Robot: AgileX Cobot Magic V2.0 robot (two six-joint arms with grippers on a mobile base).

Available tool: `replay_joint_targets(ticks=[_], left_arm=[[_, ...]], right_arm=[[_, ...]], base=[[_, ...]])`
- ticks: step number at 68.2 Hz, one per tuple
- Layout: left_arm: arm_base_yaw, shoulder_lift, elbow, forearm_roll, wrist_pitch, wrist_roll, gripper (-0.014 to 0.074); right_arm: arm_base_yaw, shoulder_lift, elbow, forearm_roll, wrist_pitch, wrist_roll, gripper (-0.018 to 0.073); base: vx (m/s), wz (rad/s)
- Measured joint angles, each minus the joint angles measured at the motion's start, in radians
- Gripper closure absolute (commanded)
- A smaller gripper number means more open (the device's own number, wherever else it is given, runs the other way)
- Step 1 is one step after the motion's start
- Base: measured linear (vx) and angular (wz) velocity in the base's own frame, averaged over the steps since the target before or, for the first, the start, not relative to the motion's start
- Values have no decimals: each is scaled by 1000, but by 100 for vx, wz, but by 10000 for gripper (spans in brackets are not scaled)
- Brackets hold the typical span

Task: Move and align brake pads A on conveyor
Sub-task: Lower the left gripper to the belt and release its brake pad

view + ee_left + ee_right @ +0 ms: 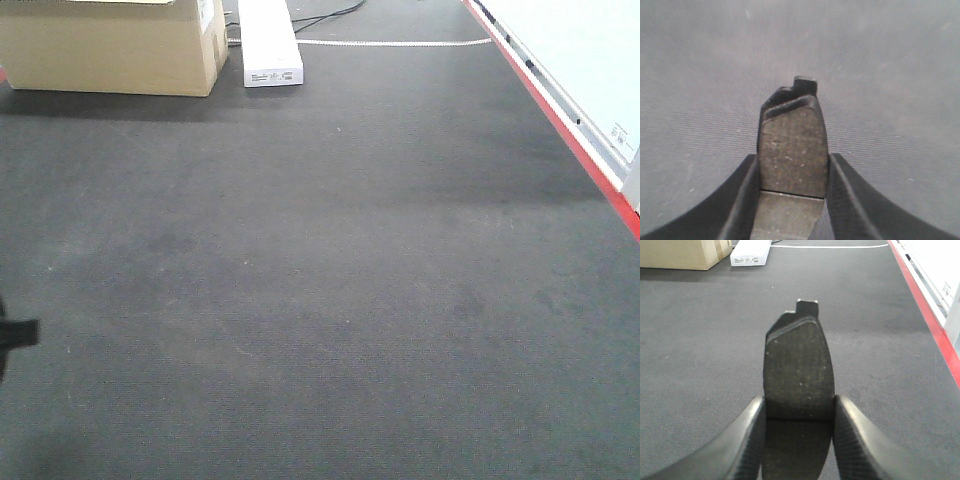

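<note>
- Pads: two in view, one in each gripper.
- L pad [792, 150]: clamped between the fingers [740, 200] of L gripper [793, 166]. It sticks out fwd past the tips, long axis pointing away from cam. Face is grey-brown and speckled, w/ a notched tab at the far end and a groove across it low down, btwn the fingers.
- L gripper: clenched on L pad, one finger on each long edge.
- Belt [700, 75] fills the bkgd behind L pad; the pad hangs above it.
- R pad [797, 375]: same pose, held in R gripper [798, 406], tab end fwd, face darker and nearly black.
- R gripper: clenched on R pad, fingers tight against both long edges; pad hangs above the belt.
- Front view: red rail [560, 120] runs along the belt's R edge. Carton [110, 45] and white box [268, 40] sit at the far end, just beside each other.
- Small dark part [18, 335] at L edge of front view; can't tell what it is.
</note>
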Motion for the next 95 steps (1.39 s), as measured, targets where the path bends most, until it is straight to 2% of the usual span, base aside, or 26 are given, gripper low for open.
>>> replay_joint_targets(ticks=[15, 34, 40, 50, 57, 65, 80, 95], left_arm=[[0, 294, -159, 2, 54, 1, 554], [0, 563, -305, 2, 148, 2, 522], [0, 624, -331, 2, 156, 6, 482], [0, 692, -359, 4, 157, 10, 360], [0, 711, -364, 5, 157, 29, 275], [0, 713, -366, 6, 155, 67, 223], [0, 672, -364, 6, 161, 84, 219], [0, 466, -357, 6, 176, 88, 219]], right_arm=[[0, 0, 0, 0, 0, 0, 564], [0, 0, 0, 0, 0, 0, 564], [0, 0, 0, 0, 0, 0, 564], [0, 0, 0, 0, 0, 0, 564], [0, 0, 0, 0, 0, 0, 564], [0, 0, 0, 0, 0, 0, 564], [0, 0, 0, 0, 0, 0, 564], [0, 0, 0, 0, 0, 0, 564]], base=[[0, 0], [0, 0], [0, 0], [0, 0], [0, 0], [0, 0], [0, 0], [0, 0]])
